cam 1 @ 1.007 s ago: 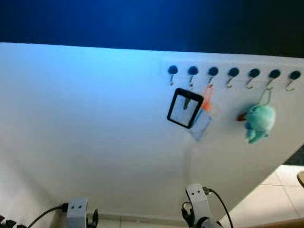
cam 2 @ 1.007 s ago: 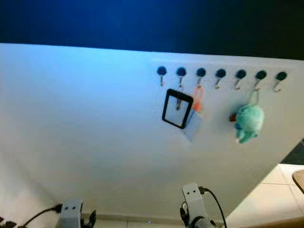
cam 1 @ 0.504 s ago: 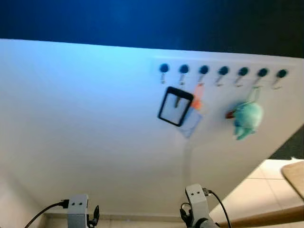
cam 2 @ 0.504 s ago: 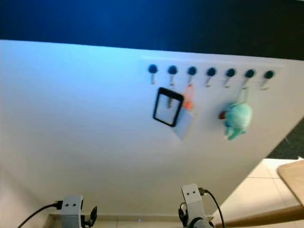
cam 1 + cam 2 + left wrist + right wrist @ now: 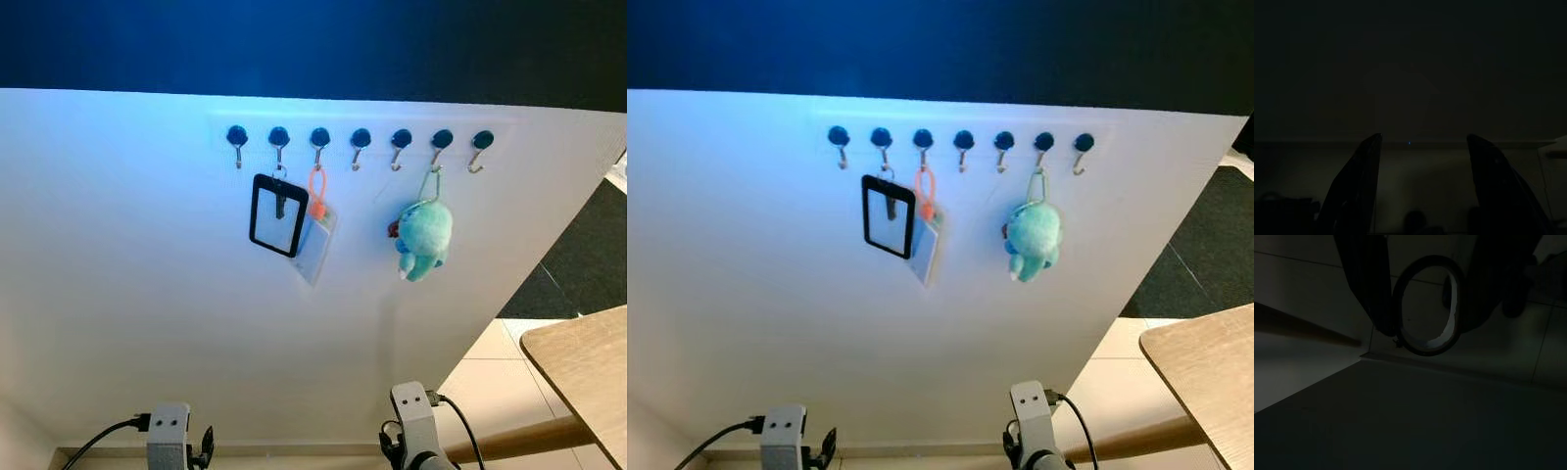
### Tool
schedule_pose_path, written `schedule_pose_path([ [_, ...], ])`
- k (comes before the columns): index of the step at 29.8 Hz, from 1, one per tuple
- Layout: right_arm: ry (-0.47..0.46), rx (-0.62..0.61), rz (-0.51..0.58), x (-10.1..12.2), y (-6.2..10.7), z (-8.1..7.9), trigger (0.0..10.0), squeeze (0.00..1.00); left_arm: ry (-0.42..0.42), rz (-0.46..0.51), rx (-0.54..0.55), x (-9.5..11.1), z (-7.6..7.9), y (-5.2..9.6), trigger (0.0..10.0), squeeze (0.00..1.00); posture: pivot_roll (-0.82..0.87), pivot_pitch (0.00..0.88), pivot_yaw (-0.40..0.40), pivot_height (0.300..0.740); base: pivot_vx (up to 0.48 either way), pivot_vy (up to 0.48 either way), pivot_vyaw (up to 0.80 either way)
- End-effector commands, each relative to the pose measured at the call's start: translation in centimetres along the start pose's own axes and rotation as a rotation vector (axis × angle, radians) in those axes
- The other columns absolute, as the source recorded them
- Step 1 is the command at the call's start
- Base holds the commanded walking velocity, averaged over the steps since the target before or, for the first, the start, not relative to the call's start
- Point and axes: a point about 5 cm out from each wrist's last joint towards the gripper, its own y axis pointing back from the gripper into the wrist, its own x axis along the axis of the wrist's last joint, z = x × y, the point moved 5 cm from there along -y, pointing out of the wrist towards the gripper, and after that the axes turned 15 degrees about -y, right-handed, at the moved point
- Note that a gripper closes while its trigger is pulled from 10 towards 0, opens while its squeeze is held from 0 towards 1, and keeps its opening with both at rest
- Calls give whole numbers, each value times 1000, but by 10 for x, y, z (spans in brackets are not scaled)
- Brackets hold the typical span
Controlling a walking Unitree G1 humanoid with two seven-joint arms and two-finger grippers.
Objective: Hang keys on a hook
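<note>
A row of hooks (image 5: 361, 143) with dark blue knobs runs along the top of a white wall panel (image 5: 147, 264). A black-framed badge holder (image 5: 276, 215), a card on an orange loop (image 5: 315, 240) and a teal plush toy (image 5: 423, 238) hang from three of them; the other hooks are bare. In the dim right wrist view my right gripper (image 5: 1427, 328) is shut on a dark key ring (image 5: 1426, 345) held between its fingers. My left gripper (image 5: 1422, 139) hangs low in the dark with its fingers apart. Both wrists (image 5: 416, 431) show at the bottom edge.
A light wooden table (image 5: 588, 372) juts in at the lower right, with pale floor tiles (image 5: 490, 377) below it. A dark floor area (image 5: 588, 255) lies beyond the panel's right edge. The wall above the panel is dark blue (image 5: 294, 39).
The camera has swung to the right: the hook row now sits nearer the picture's middle and is sharp, and the wooden table has come into view. The hanging things have not moved.
</note>
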Motion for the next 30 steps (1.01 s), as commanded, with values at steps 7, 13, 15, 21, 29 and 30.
schedule_pose_path([
  [7, -9, 3, -16, -5, 1, -1, 10000, 0, 19, -19, 8, -5, -4, 2, 10000, 0, 79, 55, -43, 740, 0, 0, 0],
  [13, -12, 3, -16, -5, 1, -1, 10000, 0, 27, -7, 6, -3, -4, 2, 10000, 0, 77, 55, -40, 740, 0, 0, 0],
  [15, -13, 3, -15, -5, 1, -1, 10000, 0, 24, -7, 4, -3, -4, 2, 10000, 0, 77, 55, -39, 740, 0, 0, 0],
  [21, 21, 33, 71, 11, 0, -6, 10000, 0, -11, 44, -20, 6, -3, 1, 10000, 0, 74, 54, -35, 740, 0, 0, 0],
  [29, 144, 219, 283, 38, 11, -32, 10000, 0, -68, 153, -76, 22, -2, 5, 10000, 0, 70, 55, -37, 740, 0, 0, 0],
  [30, 163, 258, 327, 42, 16, -37, 10000, 0, -78, 167, -82, 24, -3, 6, 10000, 0, 70, 56, -38, 740, 0, 0, 0],
])
